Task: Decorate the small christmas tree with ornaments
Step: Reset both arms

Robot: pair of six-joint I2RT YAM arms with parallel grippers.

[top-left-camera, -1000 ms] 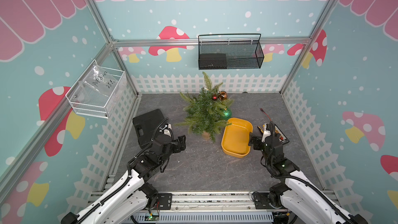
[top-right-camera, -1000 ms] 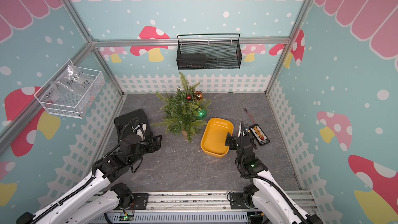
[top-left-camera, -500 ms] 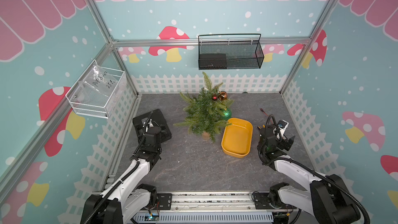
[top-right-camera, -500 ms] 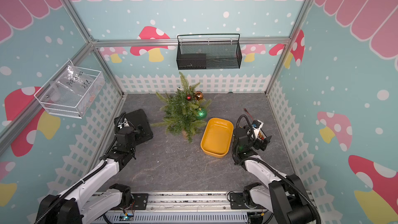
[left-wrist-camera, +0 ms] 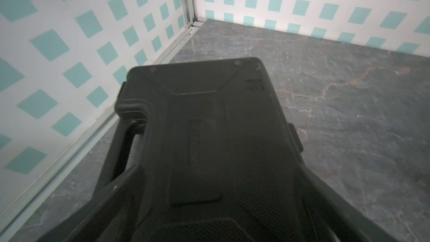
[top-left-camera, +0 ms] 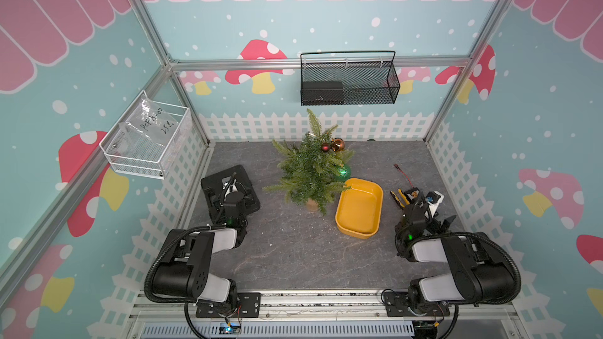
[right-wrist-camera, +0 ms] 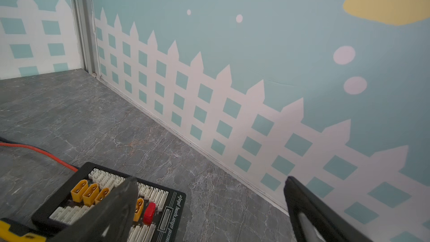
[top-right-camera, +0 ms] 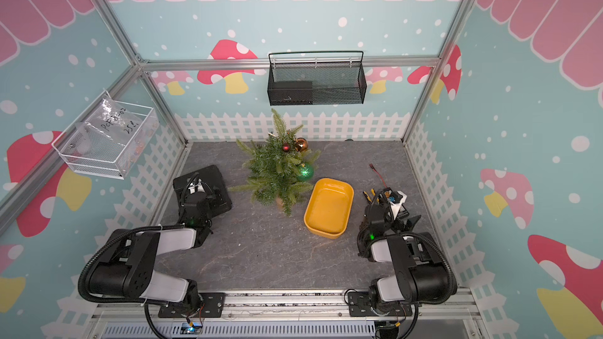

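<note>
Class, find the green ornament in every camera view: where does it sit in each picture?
Top view: green ornament just right of centre, on the small christmas tree.
Top view: green ornament at centre, same spot.
Left wrist: not in it.
Right wrist: not in it.
Landmark: yellow tray, beside it in both top views.

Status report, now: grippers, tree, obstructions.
Left gripper open over black case; right gripper open by connector board. Red ball, amber ball, green ball on tree. Yellow tray empty; nothing blocking.
</note>
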